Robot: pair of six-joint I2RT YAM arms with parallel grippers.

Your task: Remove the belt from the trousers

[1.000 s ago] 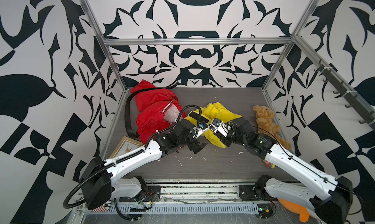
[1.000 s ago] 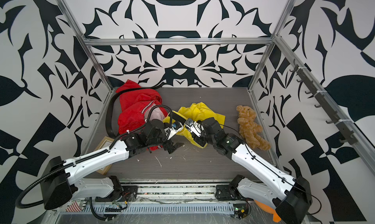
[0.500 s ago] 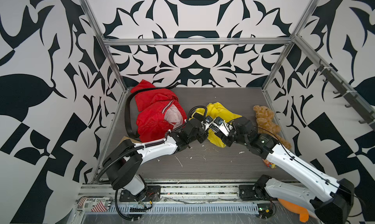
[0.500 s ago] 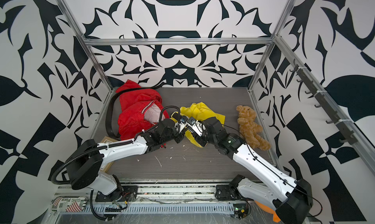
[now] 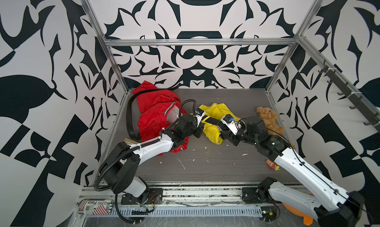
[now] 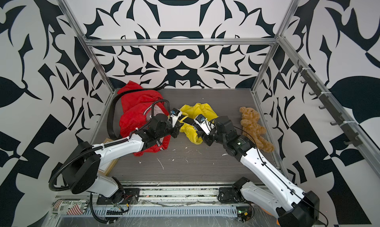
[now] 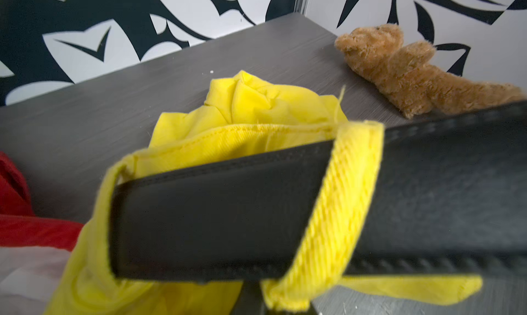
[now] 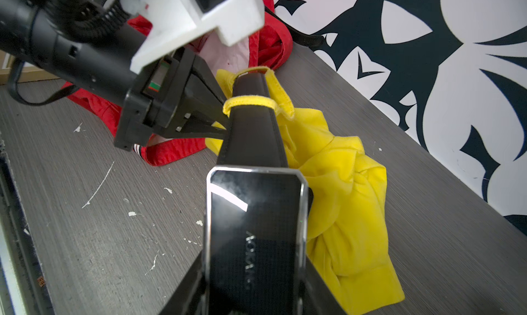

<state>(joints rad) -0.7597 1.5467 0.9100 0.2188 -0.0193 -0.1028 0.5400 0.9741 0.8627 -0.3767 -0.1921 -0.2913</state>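
Note:
Crumpled yellow trousers (image 5: 213, 132) (image 6: 191, 134) lie mid-table. A black belt (image 8: 253, 133) (image 7: 228, 219) runs through their yellow belt loops (image 7: 342, 199). Its glossy black buckle (image 8: 256, 213) (image 5: 212, 120) is held off the table, with my right gripper (image 8: 253, 299) (image 6: 195, 125) shut on its two long sides. My left gripper (image 5: 203, 131) (image 6: 178, 129) faces it from the other side. It is shut on the trousers' fabric at a belt loop (image 8: 245, 101), just under the belt near its free end. In the left wrist view only a dark finger (image 7: 251, 299) shows below the belt.
A red jacket (image 5: 156, 112) lies left of the trousers, with a black strap (image 5: 129, 112) looped round it. A brown teddy bear (image 5: 269, 119) lies by the right wall. A framed picture (image 6: 107, 166) sits under the left arm, and a small toy (image 5: 272, 166) by the right arm.
My left arm has swung in towards the trousers, and its gripper, open a second ago, has closed on the fabric by the belt. The right gripper has kept hold of the buckle.

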